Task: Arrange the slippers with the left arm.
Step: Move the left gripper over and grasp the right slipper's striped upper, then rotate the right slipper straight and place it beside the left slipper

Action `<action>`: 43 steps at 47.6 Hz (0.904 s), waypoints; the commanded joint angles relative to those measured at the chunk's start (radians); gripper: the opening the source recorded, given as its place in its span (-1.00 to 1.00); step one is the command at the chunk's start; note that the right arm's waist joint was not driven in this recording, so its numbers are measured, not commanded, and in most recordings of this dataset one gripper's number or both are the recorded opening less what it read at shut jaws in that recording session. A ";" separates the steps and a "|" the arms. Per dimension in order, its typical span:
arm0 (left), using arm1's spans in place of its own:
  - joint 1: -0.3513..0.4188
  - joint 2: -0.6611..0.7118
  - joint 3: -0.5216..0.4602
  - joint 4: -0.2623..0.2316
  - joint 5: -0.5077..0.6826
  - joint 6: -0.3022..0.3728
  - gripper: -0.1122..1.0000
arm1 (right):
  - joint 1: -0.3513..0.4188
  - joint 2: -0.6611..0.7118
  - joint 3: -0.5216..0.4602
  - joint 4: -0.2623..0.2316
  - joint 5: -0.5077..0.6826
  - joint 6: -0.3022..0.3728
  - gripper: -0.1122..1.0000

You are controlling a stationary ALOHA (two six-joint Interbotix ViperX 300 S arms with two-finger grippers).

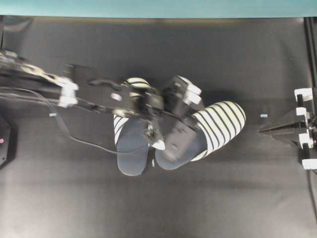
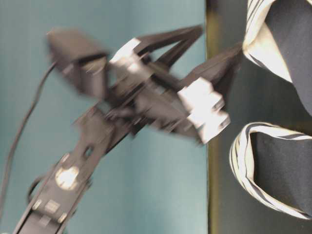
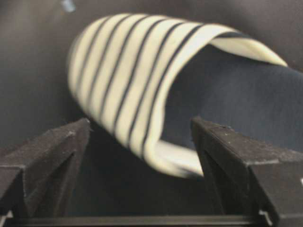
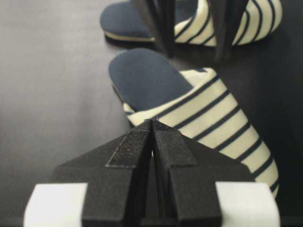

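Note:
Two slippers lie mid-table. The left slipper (image 1: pixel 131 144) points its striped toe away toward the back. The right slipper (image 1: pixel 220 121) lies slanted, with its toe to the right and its navy heel toward the first one. My left gripper (image 1: pixel 173 134) hovers, blurred, over the right slipper's heel end. In the left wrist view it (image 3: pixel 141 120) stands open, and the striped toe cover (image 3: pixel 128 71) rises just beyond its fingers (image 3: pixel 57 151), untouched. My right gripper (image 1: pixel 262 130) rests shut at the right edge, pointing at the right slipper's toe (image 4: pixel 213 113).
The table is covered by a black mat (image 1: pixel 158 203) with a teal wall (image 1: pixel 158 7) behind it. Small blue tape marks (image 1: pixel 263 115) lie on the mat. The left arm's loose cable (image 1: pixel 74 136) trails across the mat left of the slippers.

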 commanded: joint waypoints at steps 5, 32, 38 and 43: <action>-0.003 0.089 -0.097 0.002 0.002 0.005 0.71 | 0.000 0.005 -0.015 0.003 -0.009 0.009 -0.79; -0.006 0.129 -0.126 0.002 0.014 -0.032 -0.46 | 0.000 0.002 -0.014 0.002 -0.017 0.009 -0.79; -0.008 0.115 -0.141 0.002 0.035 -0.084 -0.77 | 0.000 0.002 -0.014 0.003 -0.008 0.015 -0.79; -0.005 0.081 -0.170 0.002 0.094 -0.158 -0.77 | 0.000 -0.003 -0.012 0.003 0.000 0.035 -0.79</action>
